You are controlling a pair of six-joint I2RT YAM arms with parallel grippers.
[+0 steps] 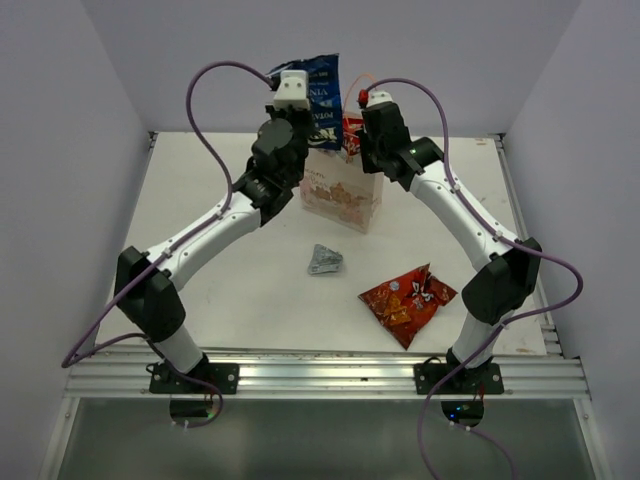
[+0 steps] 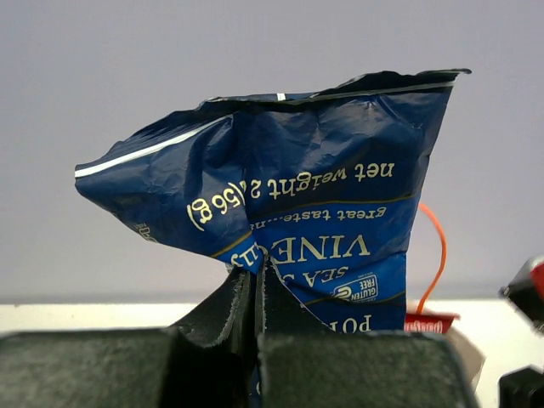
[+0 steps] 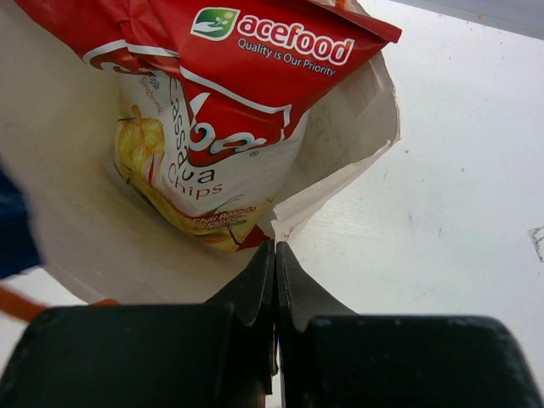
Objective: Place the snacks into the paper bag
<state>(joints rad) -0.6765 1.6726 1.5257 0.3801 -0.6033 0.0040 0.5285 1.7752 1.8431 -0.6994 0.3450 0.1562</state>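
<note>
The blue packet (image 1: 322, 85) is held just over the left rim of the paper bag (image 1: 345, 205), seen from above. Left wrist: the left tool (image 2: 255, 280) is clamped on its side edge, long axis upright. Right wrist: the right tool (image 3: 274, 255) is pinched on the bag's rim.

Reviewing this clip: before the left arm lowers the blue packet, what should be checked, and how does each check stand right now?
1. Grip: left gripper shut on the blue packet: ok.
2. Mouth held open: right gripper pinches the rim of the paper bag: ok.
3. Bag upright: ok.
4. Packet lined up over the mouth: cannot tell; it hangs high, near the opening.
5. Room inside beside the red-white chips bag: looks ok.
6. All snacks packed: not ok; silver packet and red-orange chips bag lie on the table.
</note>
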